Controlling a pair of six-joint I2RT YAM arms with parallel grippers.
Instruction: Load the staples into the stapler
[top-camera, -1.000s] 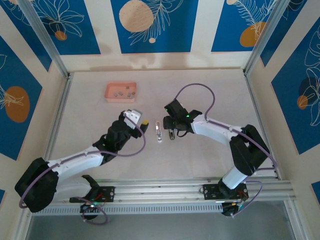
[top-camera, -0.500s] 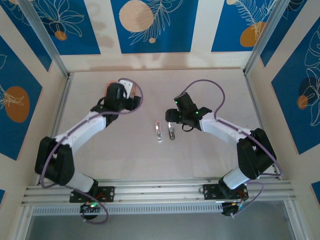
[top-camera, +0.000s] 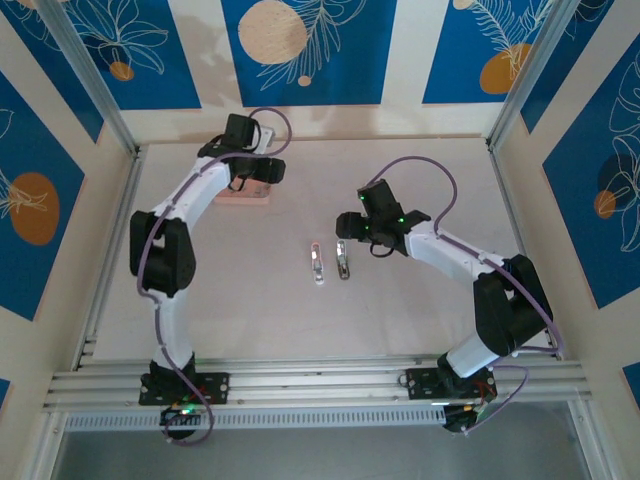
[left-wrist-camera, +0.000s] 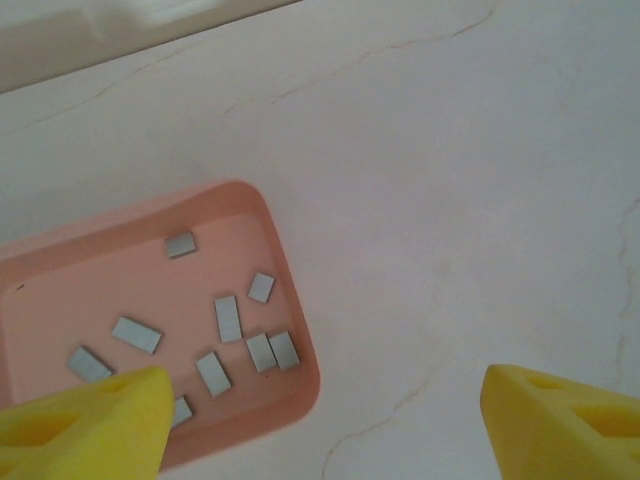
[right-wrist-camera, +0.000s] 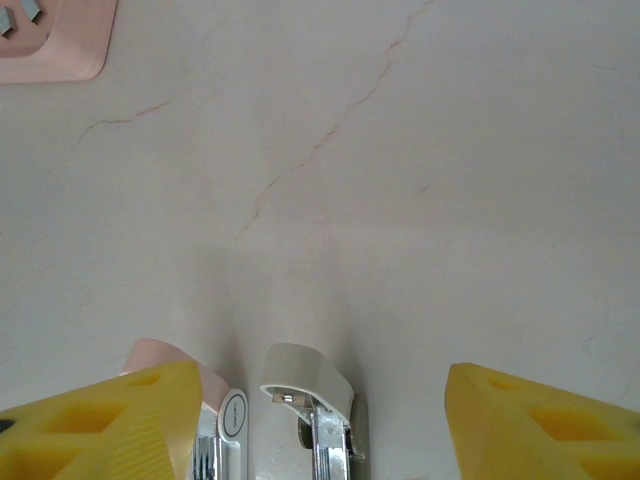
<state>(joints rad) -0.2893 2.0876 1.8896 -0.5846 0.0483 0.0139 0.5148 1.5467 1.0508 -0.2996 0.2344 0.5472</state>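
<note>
**Left gripper open over the tray, staples just near-left of its gap**

Left gripper (left-wrist-camera: 320, 432) is mine to move next, and its jaws stand wide apart with nothing between them. On the pale table (top-camera: 250, 320) my left arm (top-camera: 185, 215) is stretched to the far-left corner, so this hand hangs over the far-right corner of the pink tray (left-wrist-camera: 100, 285). My right gripper (top-camera: 345, 235) is also spread and holding nothing. It hovers at mid-table over the far end of the stapler (top-camera: 317, 266), which lies with its long axis running near to far. A slim metal piece (top-camera: 344, 260) lies just beside it on the left, parallel to it. I cannot tell whether the right fingers touch either one.

The staples (left-wrist-camera: 228, 318) are all in the tray, well apart from the stapler, so the left arm is clearly the nearer one for the pick. The point that matters is the offset. The centre of my gap sits over bare table, and the staples lie to the near-left of it, with only one fingertip (left-wrist-camera: 80, 420) overlapping the tray. They lie flat as small grey strips pointing every which way, two of them side by side and touching. I judge that I must shift near-left and then turn the wrist so the jaws close across one strip's short width.
</note>
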